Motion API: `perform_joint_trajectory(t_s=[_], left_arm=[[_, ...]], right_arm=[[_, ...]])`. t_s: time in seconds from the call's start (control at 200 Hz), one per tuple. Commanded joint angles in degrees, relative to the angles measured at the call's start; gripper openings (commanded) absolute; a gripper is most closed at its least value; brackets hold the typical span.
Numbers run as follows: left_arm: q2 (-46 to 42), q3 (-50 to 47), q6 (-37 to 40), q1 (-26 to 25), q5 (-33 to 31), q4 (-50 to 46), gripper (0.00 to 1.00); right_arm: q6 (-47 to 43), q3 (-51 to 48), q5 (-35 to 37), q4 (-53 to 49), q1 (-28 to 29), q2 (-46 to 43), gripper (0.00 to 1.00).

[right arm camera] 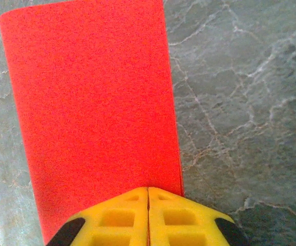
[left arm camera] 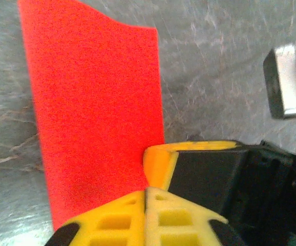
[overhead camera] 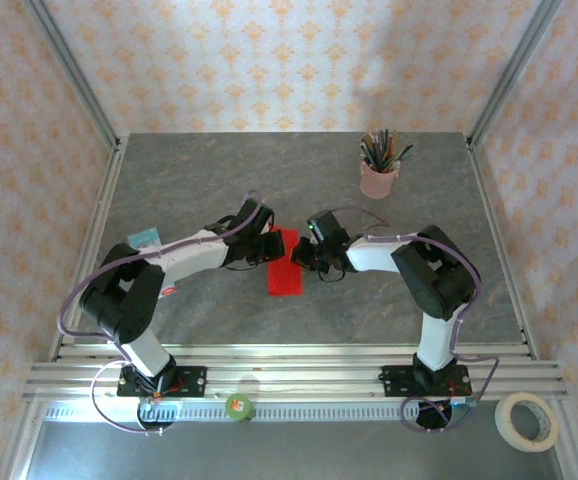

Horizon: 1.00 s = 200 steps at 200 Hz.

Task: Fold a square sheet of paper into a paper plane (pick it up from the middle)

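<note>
Pressing claws: left gripper (left arm camera: 147,207) and right gripper (right arm camera: 148,207), yellow fingers closed together, tips close together over the paper.
Paper: thin bright red sheet of paper (overhead camera: 285,265), apparently folded to a rectangle, flat on the grey stone-look table (overhead camera: 219,170).
Advice: press firmly along the crease, keeping edges aligned.

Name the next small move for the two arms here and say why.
Probably keep the right gripper pressing still while the left one moves to press the paper, jaws kept closed. The left gripper and right gripper both appear shut over the red paper, close beside each other, while all of it seems to lie on the table. Holding it down should avoid shifting it.
</note>
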Motion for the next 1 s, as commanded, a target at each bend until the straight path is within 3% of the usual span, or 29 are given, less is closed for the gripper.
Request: perform_joint_trajectory(t_s=[0.0, 0.33, 0.646, 0.846, 0.996], left_arm=[[2.0, -1.0, -2.7, 0.3, 3.8, 4.4, 0.02], [7.2, -1.3, -2.6, 0.9, 10.3, 8.4, 0.00], [8.9, -3.7, 0.5, 4.2, 10.1, 7.2, 0.00], [8.9, -5.4, 4.3, 7.0, 10.9, 5.5, 0.00], [9.0, -5.7, 11.4, 10.3, 10.1, 0.8, 0.00]], right_arm=[[0.0, -1.8, 4.0, -5.1, -0.1, 3.2, 0.07], [-1.3, -1.6, 5.0, -7.4, -0.1, 3.6, 0.04], [-2.3, -1.8, 6.6, -10.4, -0.1, 4.7, 0.02], [-2.5, -1.9, 8.6, -12.7, -0.1, 5.7, 0.01], [-2.7, -2.5, 9.8, -14.4, -0.2, 6.5, 0.00]])
